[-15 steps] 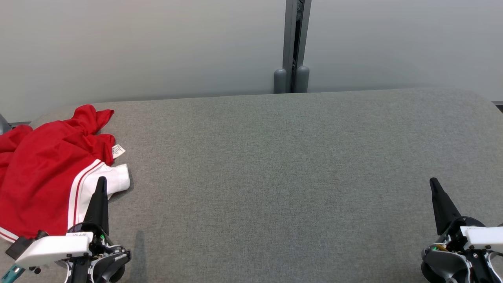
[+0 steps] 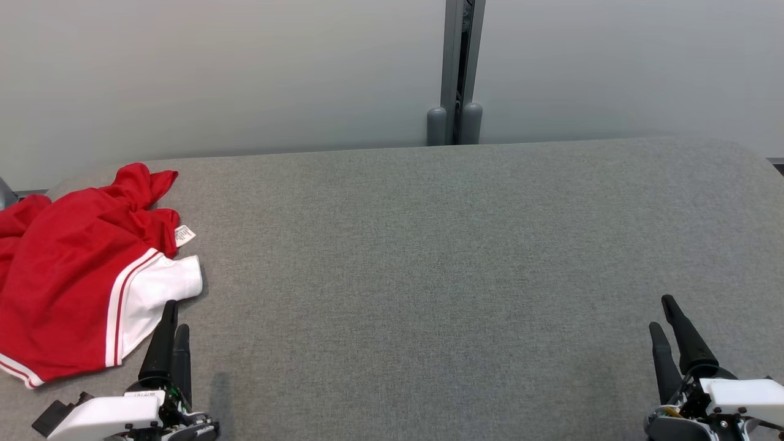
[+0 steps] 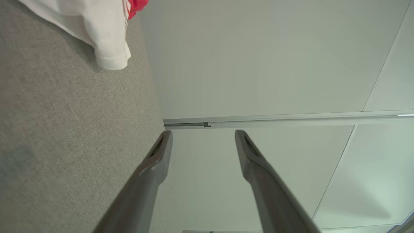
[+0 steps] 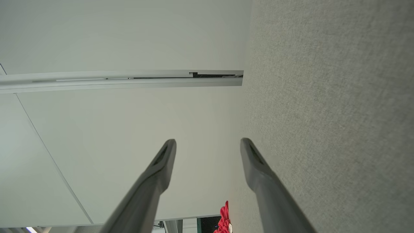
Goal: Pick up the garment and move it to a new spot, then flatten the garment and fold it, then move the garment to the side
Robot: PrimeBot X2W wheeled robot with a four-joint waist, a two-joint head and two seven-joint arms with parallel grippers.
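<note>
Since the earlier frame, the left gripper (image 2: 176,315) is being drawn back toward the robot. Its tip, previously overlapping the white sleeve (image 2: 162,285), is now being seen just beside the hem and clear of the cloth, with fingers apart and empty. The garment (image 2: 67,275), red with white striped trim, is being left crumpled at the far-left edge of the grey fabric surface (image 2: 429,275), unmoved and ungrasped. The pick-up is judged not yet begun; an approach to the sleeve is probably being set up. Across the middle, bare surface is being offered as a possible new spot. Behind it, a pale wall (image 2: 245,73) is being split by a grey post (image 2: 458,73). At right, the right gripper (image 2: 660,312) is likewise being withdrawn, fingers parted, nothing held.
</note>
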